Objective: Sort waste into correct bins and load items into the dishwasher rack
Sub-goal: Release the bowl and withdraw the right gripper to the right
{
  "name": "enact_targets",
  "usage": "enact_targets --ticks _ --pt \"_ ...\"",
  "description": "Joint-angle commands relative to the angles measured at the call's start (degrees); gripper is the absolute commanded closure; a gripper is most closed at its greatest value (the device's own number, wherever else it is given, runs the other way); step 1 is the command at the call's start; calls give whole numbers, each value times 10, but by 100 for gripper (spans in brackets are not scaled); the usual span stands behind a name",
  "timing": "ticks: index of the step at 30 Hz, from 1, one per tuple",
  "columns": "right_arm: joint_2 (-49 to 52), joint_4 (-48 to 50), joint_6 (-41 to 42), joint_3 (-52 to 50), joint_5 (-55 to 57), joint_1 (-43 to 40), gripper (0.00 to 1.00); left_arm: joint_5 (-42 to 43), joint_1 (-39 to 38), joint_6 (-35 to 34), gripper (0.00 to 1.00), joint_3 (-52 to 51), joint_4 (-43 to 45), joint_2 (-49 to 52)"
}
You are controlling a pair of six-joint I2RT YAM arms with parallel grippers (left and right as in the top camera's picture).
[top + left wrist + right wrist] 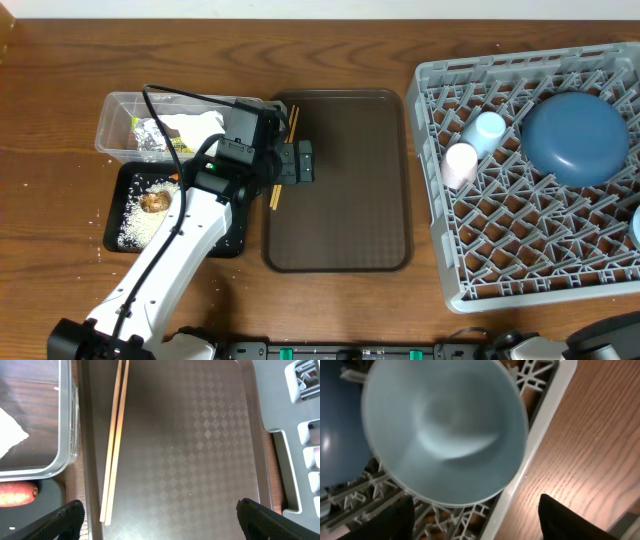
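Observation:
My left gripper point(159, 522) hangs open over the brown tray, its fingers point(64, 520) far apart; in the overhead view it point(297, 161) is at the tray's left edge. The wooden chopsticks point(114, 445) lie side by side along that edge, untouched. My right gripper point(476, 521) stands open above the light blue bowl point(445, 430), which rests in the dishwasher rack point(536, 450) beside the dark-blue plate point(335, 445). The rack point(440, 240) also holds a light blue cup point(488, 128) and a pink cup point(460, 163).
The clear tub point(118, 112) holds tissue, foil and a packet. The black tray point(232, 243) below it carries rice, a brown lump and carrot point(17, 494). The brown serving tray point(345, 200) lies between the bins and the rack.

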Motion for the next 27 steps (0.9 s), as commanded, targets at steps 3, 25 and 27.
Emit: enact_targets --ticks 3,25,27 --pt "2 38 -13 -38 -75 -35 24 -7 2 5 2 15 0 5" --pt "96 113 -14 -41 -96 -47 26 -7 2 5 2 15 0 5" --pt "98 123 -14 -41 -112 -47 30 -7 2 5 2 15 0 5"
